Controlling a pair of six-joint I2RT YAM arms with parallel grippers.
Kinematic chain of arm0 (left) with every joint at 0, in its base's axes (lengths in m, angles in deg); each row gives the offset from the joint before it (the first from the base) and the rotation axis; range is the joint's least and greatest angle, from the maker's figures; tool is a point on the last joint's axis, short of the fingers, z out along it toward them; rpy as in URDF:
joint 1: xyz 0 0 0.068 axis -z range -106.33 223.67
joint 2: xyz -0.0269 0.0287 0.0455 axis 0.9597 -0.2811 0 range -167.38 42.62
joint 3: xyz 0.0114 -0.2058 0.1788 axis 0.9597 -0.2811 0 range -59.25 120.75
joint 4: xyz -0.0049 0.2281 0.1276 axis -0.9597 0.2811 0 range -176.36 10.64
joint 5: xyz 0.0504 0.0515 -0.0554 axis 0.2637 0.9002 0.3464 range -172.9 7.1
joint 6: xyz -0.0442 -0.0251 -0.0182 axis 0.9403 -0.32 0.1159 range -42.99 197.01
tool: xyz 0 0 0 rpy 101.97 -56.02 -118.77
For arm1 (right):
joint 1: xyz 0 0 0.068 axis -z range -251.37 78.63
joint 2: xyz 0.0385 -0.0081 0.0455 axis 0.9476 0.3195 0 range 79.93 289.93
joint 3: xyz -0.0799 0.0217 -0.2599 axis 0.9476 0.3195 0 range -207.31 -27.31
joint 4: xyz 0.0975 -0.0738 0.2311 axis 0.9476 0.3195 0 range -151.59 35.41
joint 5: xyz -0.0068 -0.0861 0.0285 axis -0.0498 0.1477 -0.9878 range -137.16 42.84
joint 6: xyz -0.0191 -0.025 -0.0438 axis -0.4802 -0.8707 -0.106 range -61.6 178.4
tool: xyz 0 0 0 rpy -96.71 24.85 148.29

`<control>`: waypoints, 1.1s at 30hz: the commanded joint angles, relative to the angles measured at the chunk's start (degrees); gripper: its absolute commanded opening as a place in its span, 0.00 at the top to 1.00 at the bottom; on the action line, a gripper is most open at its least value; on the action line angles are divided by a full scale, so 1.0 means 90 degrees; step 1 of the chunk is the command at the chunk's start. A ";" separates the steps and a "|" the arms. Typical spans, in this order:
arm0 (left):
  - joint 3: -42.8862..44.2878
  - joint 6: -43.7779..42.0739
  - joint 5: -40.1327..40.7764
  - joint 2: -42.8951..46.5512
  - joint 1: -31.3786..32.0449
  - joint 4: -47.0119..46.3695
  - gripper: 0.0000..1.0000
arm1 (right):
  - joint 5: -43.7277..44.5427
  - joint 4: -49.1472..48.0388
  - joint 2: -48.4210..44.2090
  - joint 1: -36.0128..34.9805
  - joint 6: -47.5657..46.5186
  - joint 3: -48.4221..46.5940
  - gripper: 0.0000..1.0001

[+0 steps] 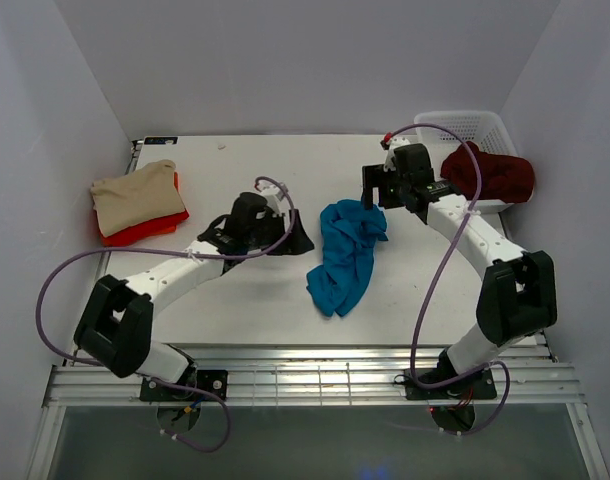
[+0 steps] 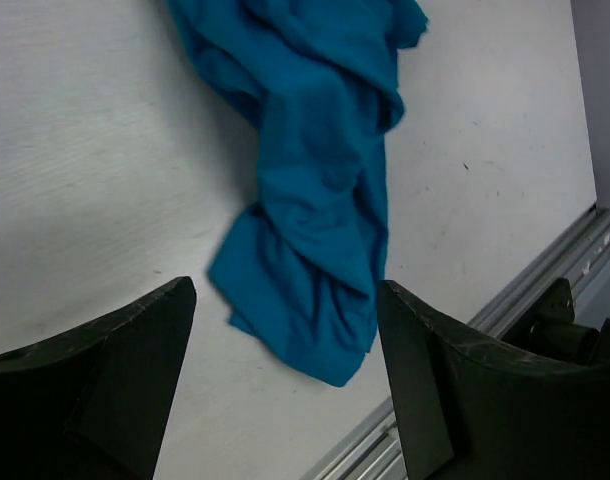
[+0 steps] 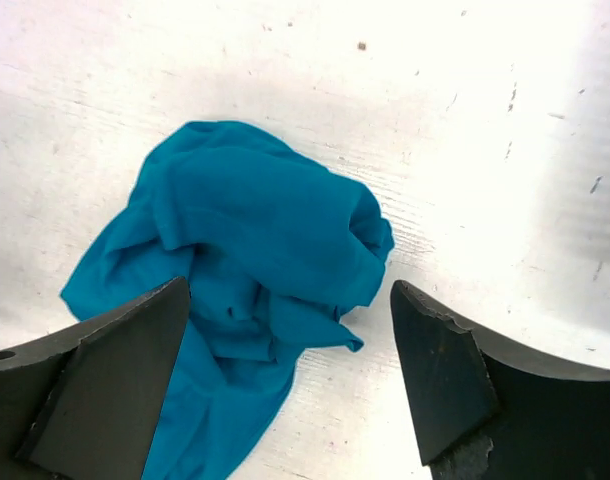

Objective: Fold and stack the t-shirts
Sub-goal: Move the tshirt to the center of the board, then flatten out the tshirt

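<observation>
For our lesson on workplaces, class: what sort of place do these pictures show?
Probably a robotics lab test cell: a left arm and right arm mounted on a metal rail, with plain white walls boxing in the table.

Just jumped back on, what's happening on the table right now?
The two arms are partway through folding shirts. A beige shirt lies folded on top of a red shirt at the far left. A blue shirt lies crumpled mid-table, with the left gripper and right gripper both open close to it, neither holding it. A maroon shirt sits bunched on the white basket at the far right.
</observation>
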 commanded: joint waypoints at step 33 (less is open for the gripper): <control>0.0019 0.0768 0.0905 -0.1201 0.2421 0.0866 0.32 | 0.0039 0.0583 -0.1642 -0.0226 0.0615 0.1731 0.14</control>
